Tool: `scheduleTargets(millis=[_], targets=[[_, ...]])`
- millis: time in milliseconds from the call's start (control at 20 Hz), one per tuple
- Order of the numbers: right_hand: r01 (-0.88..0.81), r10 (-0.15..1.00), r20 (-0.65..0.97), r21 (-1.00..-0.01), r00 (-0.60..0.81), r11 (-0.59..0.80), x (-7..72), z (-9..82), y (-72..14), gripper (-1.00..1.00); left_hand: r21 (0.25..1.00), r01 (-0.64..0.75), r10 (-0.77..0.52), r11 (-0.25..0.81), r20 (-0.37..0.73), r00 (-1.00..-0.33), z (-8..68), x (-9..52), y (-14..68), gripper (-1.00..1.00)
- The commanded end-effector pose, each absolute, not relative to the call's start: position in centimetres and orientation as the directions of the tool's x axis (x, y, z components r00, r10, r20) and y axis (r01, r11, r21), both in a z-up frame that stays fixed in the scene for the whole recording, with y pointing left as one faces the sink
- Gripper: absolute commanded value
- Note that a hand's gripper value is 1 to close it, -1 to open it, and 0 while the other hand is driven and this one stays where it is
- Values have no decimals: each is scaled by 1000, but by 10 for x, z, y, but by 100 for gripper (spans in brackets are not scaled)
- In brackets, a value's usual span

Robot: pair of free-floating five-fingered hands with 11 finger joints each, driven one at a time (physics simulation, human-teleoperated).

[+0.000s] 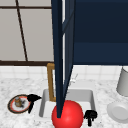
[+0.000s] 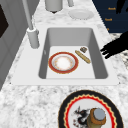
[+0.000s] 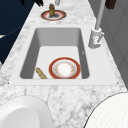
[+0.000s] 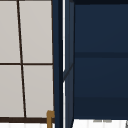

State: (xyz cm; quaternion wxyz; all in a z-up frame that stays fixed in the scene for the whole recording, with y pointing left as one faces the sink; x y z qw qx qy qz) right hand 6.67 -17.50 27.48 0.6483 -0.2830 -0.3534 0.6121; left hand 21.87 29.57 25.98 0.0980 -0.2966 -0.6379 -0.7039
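Observation:
My left hand (image 1: 32, 98) hovers open between the sink (image 1: 45, 100) and a red-rimmed plate (image 1: 11, 106) that carries a small brown jar (image 1: 17, 101). In the left side view this hand (image 2: 113, 47) points its straight fingers over the sink's front rim (image 2: 110, 75). My right hand (image 1: 90, 115) hangs by the sink's front right corner. In the basin lie a second red-rimmed plate (image 2: 63, 62), a brown stick (image 2: 82, 56) and a small brown lump (image 2: 83, 49). A red ball (image 1: 71, 115) sits low in the front view.
A dark blue cabinet door (image 1: 58, 57) stands open above the sink, edge on, with the cabinet's inside (image 1: 100, 32) to its right. The faucet (image 2: 31, 27) rises behind the basin. A white plate (image 1: 118, 111) and a grey canister (image 1: 123, 82) stand on the right counter.

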Motion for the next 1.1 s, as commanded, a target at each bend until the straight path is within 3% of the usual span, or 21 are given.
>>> scheduleTargets(millis=[0,1050], targets=[[-594,994,112,-800,1,90,67,275,-175,0,810,566,250,-153,586,-771,270,230,318,-100],[-593,994,112,-800,2,92,67,275,-175,0,771,625,266,-123,633,-728,285,273,446,-100]])
